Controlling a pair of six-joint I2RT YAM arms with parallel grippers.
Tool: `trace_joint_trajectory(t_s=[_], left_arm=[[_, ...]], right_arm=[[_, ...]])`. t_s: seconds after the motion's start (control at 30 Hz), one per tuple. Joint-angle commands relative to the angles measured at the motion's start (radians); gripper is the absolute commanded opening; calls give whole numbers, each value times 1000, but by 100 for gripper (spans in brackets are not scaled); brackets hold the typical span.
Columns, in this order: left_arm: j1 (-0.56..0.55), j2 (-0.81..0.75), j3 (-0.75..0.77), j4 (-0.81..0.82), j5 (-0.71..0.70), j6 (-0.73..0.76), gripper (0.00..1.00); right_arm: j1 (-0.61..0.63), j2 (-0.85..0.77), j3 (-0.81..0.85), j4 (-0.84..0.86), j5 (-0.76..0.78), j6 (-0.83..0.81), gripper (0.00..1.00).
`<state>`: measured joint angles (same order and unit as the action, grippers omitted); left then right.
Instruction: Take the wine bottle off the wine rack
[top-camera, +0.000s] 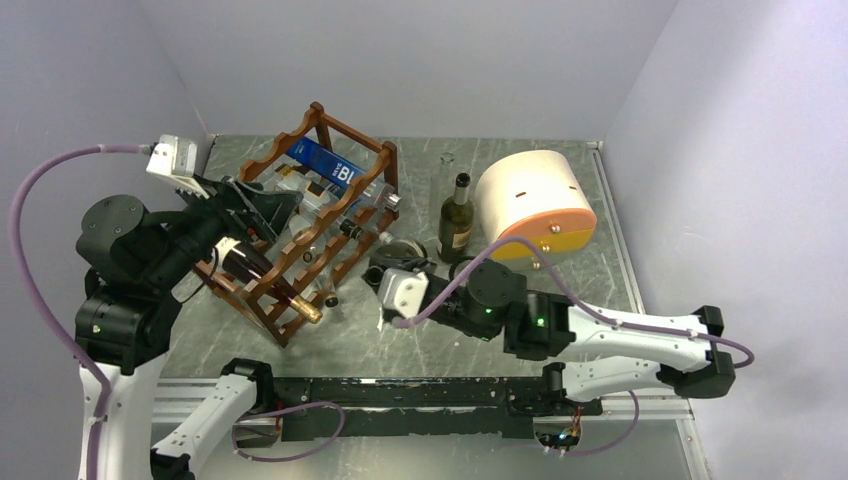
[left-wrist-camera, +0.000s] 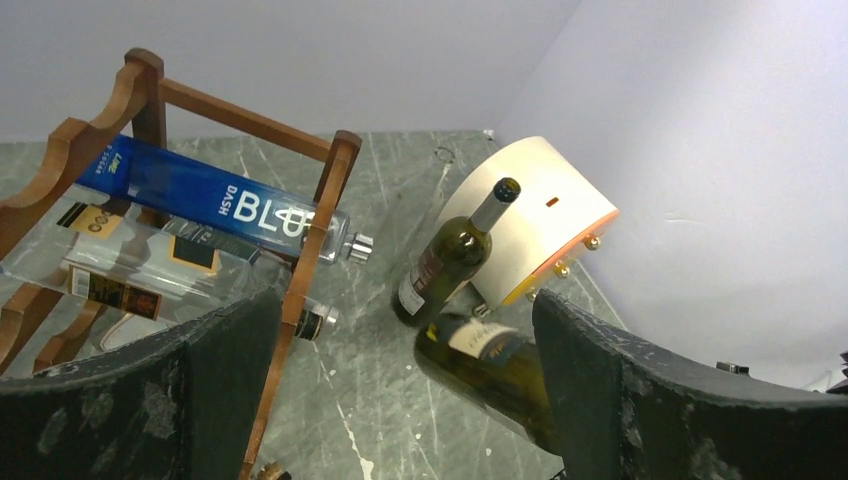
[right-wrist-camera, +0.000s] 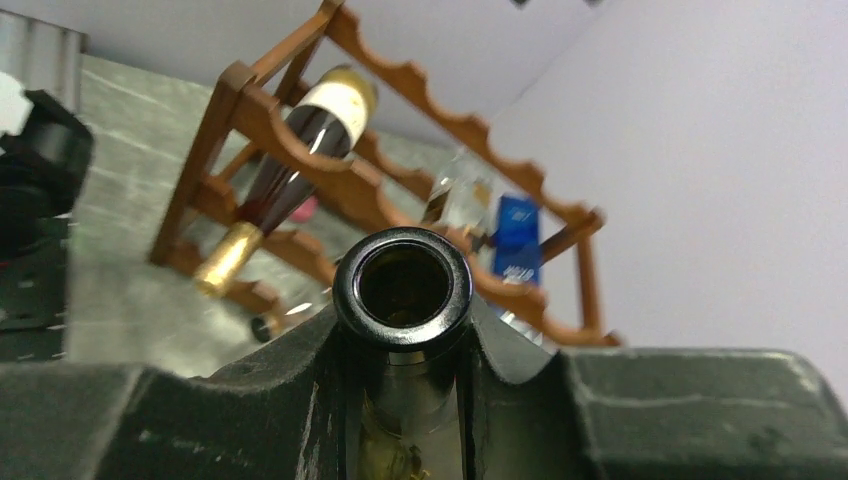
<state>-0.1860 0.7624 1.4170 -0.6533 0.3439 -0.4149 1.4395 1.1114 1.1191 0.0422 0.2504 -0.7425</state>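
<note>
The wine bottle (right-wrist-camera: 404, 285), off the rack (left-wrist-camera: 148, 100) and beside it, is clamped by the neck in the right gripper (right-wrist-camera: 404, 350); only the left wrist view shows its green body, between the left gripper's (left-wrist-camera: 405, 400) wide-spread fingers, grey marbled worktop (left-wrist-camera: 390, 190) beneath.

Both arms are built from white, smooth-shelled links joined by black, rounded joint housings. The left arm (top-camera: 125, 330) carries bulky black drums at its upper joints; the right arm (top-camera: 620, 335) shows two small green lights on its black housings. A lavender cable (top-camera: 30, 200) loops along the left arm, and another (top-camera: 560, 275) runs along the right. Each wrist bears a white boxy camera block (top-camera: 172, 158). The left pincer (top-camera: 268, 207) and right pincer (top-camera: 385, 275) have broad matte-black fingers (left-wrist-camera: 120, 400), scuffed with pale grey specks. A black rail (top-camera: 420, 395) joins the bases at the near edge of the surface (top-camera: 340, 350).
</note>
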Motion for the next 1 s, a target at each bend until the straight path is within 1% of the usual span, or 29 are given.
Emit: trace_joint_trajectory(t_s=[0.0,0.13,0.23,0.33,0.47,0.6,0.8,0.97], left_arm=[[4,1,-42,43,-29,11,99],[4,-8,-83,60,-29,0,99],[5,0,-85,55,-16,-2,99],[4,2,-79,43,-24,-2,99],[4,-11,-92,46,-31,-8,99],[4,-17,-101,42,-29,-9,99],[4,-14,-92,28,-36,3,99],[4,-15,-94,20,-32,1,99]], right_arm=[[-35,-117,-83,-79,48,331,0],[-109,-213,-214,-60,28,454,0],[-225,-247,-261,-73,-46,541,0],[-311,-257,-295,-85,-58,583,0],[-366,-255,-332,-72,-42,592,0],[-415,-283,-393,20,7,609,0],[-494,-303,-493,243,20,650,0],[-547,-263,-506,320,52,647,0]])
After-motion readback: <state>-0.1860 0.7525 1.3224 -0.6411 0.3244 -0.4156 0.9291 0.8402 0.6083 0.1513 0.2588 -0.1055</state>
